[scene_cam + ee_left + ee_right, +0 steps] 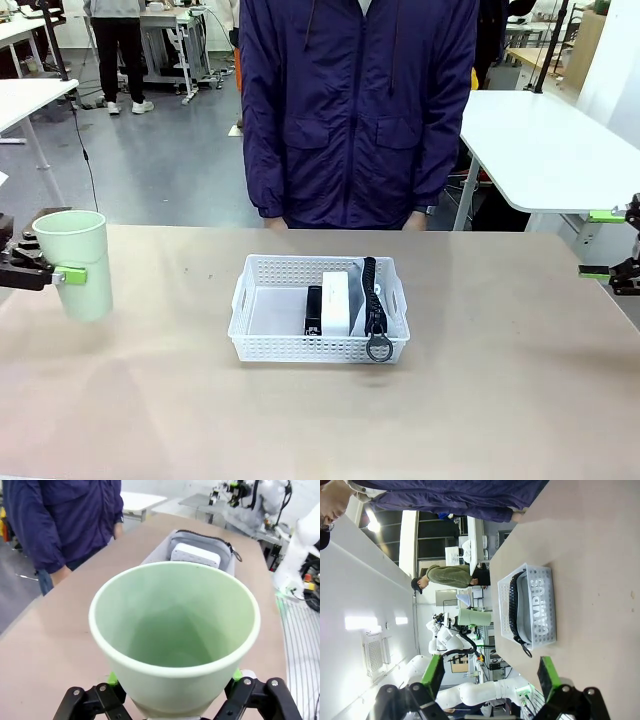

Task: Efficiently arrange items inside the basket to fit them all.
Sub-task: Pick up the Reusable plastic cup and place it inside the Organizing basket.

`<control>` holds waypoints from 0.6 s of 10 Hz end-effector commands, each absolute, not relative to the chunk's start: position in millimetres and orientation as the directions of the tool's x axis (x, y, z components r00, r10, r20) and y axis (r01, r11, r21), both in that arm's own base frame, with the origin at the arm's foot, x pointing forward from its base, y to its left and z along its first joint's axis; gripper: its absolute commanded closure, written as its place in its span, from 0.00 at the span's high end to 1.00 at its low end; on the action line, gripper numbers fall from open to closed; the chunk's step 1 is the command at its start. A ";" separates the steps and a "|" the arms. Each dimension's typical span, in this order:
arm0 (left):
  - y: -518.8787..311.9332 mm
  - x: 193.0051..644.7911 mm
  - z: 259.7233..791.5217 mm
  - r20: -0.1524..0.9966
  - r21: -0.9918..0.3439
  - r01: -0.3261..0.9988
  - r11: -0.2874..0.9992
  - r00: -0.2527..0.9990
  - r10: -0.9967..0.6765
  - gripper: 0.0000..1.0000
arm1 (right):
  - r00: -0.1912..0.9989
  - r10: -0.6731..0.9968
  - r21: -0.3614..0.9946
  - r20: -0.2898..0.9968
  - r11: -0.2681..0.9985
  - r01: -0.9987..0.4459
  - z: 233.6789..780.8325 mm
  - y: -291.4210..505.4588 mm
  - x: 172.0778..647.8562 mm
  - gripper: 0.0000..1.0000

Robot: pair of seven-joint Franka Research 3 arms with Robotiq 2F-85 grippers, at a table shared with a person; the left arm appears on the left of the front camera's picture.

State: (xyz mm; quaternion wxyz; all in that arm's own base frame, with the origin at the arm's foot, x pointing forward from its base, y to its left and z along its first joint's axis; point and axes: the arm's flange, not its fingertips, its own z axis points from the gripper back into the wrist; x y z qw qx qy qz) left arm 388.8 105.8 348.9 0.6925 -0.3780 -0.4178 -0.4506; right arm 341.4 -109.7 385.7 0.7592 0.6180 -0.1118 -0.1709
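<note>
The white lattice basket (262, 342) sits mid-table. Inside it stand a black stapler (313, 311), a small white box (336, 302) and, on edge along the right wall, the grey "CAMPUS" pouch (538, 611) with its black zipper and ring (378, 348). My left gripper (62, 274) is at the table's left edge, shut on the pale green cup (78, 262), held upright above the table. In the left wrist view the cup (175, 635) is empty between the fingers, with the basket (160, 550) beyond it. My right gripper (612, 243) hovers open at the right edge, holding nothing.
A person in a dark blue jacket (355, 110) stands at the far side, hands (276, 222) at the table edge. White side tables (545, 150) stand behind. Bare tabletop (320, 420) surrounds the basket, and its left part (270, 310) is free.
</note>
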 end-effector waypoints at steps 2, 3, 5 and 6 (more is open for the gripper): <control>105.8 388.8 348.9 0.919 -0.147 0.940 0.308 0.245 -0.308 0.00 | 0.916 -0.399 0.977 -0.053 0.168 0.129 391.0 -109.4 340.7 1.00; 105.8 388.8 348.9 0.919 -0.147 0.940 0.308 0.245 -0.308 0.00 | 0.916 -0.399 0.977 -0.053 0.168 0.129 391.0 -109.4 340.7 1.00; 105.8 388.8 348.9 0.919 -0.147 0.940 0.308 0.245 -0.308 0.00 | 0.916 -0.399 0.977 -0.053 0.168 0.129 391.0 -109.4 340.7 1.00; 105.8 388.8 348.9 0.919 -0.147 0.940 0.308 0.245 -0.308 0.00 | 0.916 -0.399 0.977 -0.053 0.168 0.129 391.0 -109.4 340.7 1.00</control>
